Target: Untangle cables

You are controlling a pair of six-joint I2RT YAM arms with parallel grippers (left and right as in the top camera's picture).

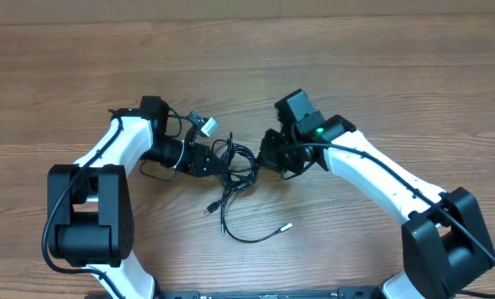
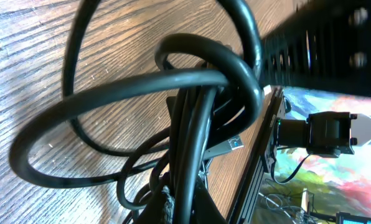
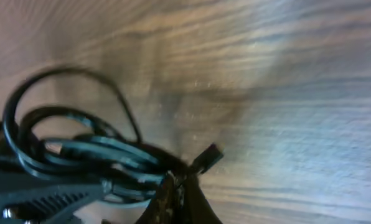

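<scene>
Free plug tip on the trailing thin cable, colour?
Silvery white plug tip on the thin black cable; overhead view shows it best.

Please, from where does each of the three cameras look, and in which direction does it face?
Overhead: above the table, facing down at a slant; left arm, right arm, left gripper and right gripper at the cables.
Left wrist: on the left arm, facing along its fingers into the cables, very close.
Right wrist: on the right arm, facing down over its fingers at the cables and table.
Shared: all three show the same cables.
</scene>
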